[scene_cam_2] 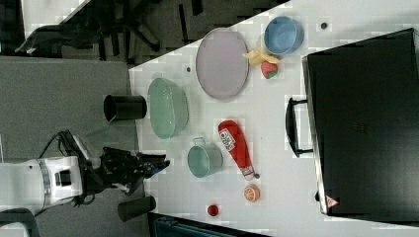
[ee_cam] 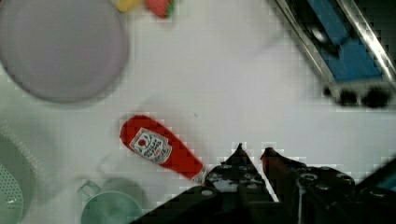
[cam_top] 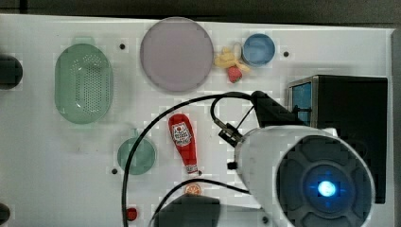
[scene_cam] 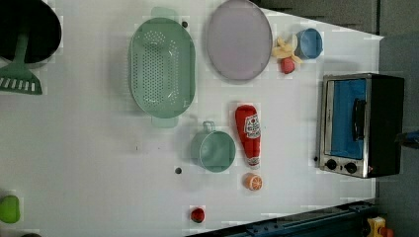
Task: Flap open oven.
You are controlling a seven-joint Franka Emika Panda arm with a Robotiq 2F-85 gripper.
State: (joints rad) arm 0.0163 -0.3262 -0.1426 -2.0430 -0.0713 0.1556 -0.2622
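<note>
The black two-fingered gripper (ee_cam: 252, 150) hangs above the white table (ee_cam: 243, 84), its tips narrowly parted with nothing between them. A red plastic ketchup bottle (ee_cam: 161, 148) lies on the table far below it (label up). The silver-framed oven with blue glass door (ee_cam: 343, 49) stands apart.
</note>
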